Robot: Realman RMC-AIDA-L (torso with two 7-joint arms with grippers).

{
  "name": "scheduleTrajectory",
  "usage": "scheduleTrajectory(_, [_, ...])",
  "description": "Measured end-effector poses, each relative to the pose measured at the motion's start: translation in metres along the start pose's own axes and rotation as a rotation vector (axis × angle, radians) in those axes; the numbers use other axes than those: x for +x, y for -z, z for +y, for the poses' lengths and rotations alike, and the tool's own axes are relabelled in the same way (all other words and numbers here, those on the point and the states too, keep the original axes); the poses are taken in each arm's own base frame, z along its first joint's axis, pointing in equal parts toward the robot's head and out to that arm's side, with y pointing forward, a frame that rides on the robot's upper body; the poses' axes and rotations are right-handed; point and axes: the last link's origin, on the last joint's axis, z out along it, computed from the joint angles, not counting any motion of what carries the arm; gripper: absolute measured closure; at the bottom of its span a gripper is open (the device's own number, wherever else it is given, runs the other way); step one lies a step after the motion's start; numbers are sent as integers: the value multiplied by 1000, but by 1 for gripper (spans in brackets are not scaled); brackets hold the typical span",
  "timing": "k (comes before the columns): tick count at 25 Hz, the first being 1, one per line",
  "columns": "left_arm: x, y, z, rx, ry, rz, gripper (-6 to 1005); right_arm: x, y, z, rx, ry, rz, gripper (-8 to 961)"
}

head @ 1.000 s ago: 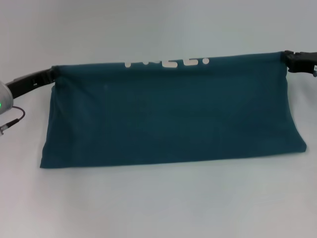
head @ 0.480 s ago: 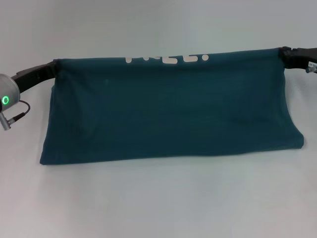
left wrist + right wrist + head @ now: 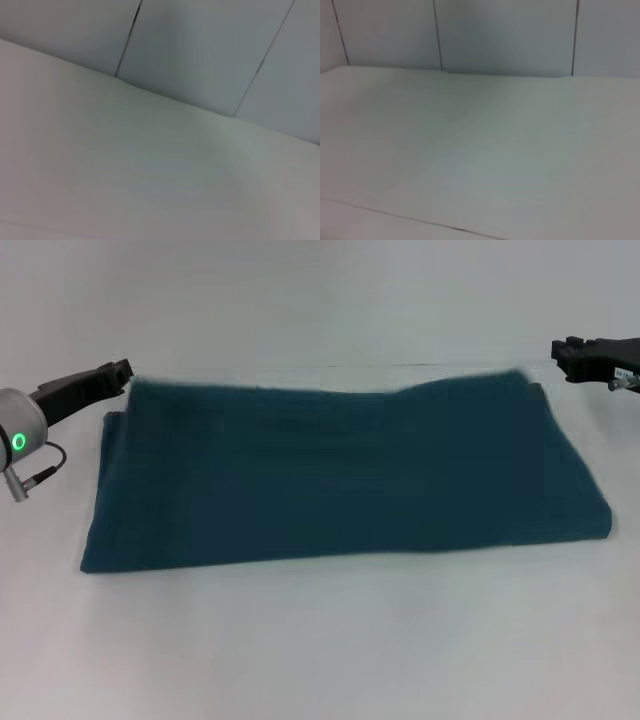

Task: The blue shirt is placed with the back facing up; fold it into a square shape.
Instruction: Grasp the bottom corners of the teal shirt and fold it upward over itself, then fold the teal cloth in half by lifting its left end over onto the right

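Observation:
The blue shirt [image 3: 340,475] lies on the white table as a wide, doubled-over band, plain side up, with no lettering showing. Its far edge is blurred and sagging onto the layer below. My left gripper [image 3: 122,371] hovers just off the shirt's far left corner, open and holding nothing. My right gripper [image 3: 560,349] hangs a little beyond the far right corner, almost closed and clear of the cloth. Neither wrist view shows the shirt or any fingers.
The white table [image 3: 320,650] stretches bare in front of the shirt. Both wrist views show only the tabletop [image 3: 125,170] and a panelled wall [image 3: 505,35] behind it.
Both grippers have let go of the shirt's raised far edge. The edge has dropped onto the lower layer, hiding the cream lettering. Both grippers now stand slightly clear of the corners.

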Motion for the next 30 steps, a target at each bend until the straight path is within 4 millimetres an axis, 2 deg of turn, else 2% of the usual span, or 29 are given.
scheduleTrajectory(3, [1,0,-4,33,16,14,797,-3,0,-3,41,-3,-21,708])
scheduleTrajectory(4, [1,0,-6,44,25,25,785,-4,1,-4,48,-8,-29,689])
scheduleTrajectory(9, [3,5,-13,66,42,65,554,-5,3,-9,63,-28,-45,592])
scheduleTrajectory(14, [0,7,-13,55,50,67,447,-2,7,-11,51,-43,-46,496])
scheduleTrajectory(19, [-8,15,-3,-62,54,57,339,4,14,-8,-20,-85,-54,247])
scheduleTrajectory(25, [-22,37,6,-218,96,52,135,14,36,-1,-163,-149,-76,68])
scheduleTrajectory(30, [-34,54,3,-263,137,45,139,24,57,-1,-238,-221,-73,71])
